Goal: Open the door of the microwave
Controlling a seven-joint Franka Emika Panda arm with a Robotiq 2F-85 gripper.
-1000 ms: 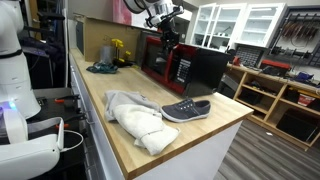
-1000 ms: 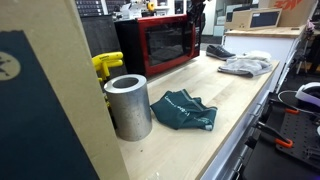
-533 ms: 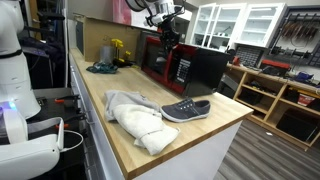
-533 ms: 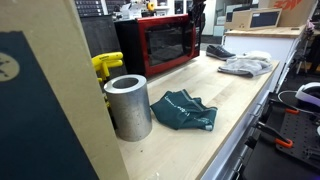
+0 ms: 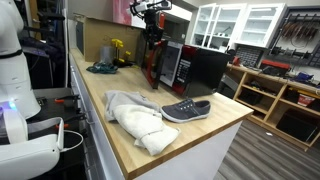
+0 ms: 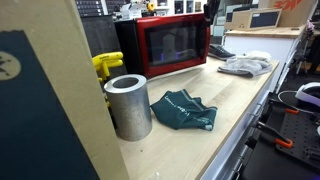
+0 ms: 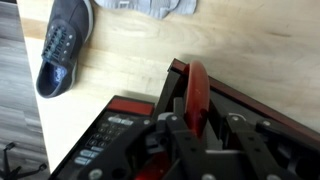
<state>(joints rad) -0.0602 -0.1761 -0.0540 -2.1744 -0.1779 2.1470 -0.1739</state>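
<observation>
The microwave (image 5: 205, 68) stands at the back of the wooden counter; it shows in both exterior views (image 6: 125, 40). Its door (image 6: 170, 45), red-framed with dark glass, is swung partly outward. In the wrist view the door's red handle stands upright between my fingers, beside the control panel (image 7: 110, 140). My gripper (image 7: 205, 125) is closed on that handle, with a finger against each side of it. The gripper hangs above the door's free edge in both exterior views (image 5: 152, 40) (image 6: 208, 10).
A grey shoe (image 5: 186, 109) and a crumpled white cloth (image 5: 135, 115) lie near the counter's front corner. A teal cloth (image 6: 183, 108), a metal cylinder (image 6: 128, 105) and a yellow object (image 6: 105, 65) sit along the counter. Shelves stand beyond the counter's edge.
The door has swung outward from the microwave's front. My gripper has moved along with the door's free edge.
</observation>
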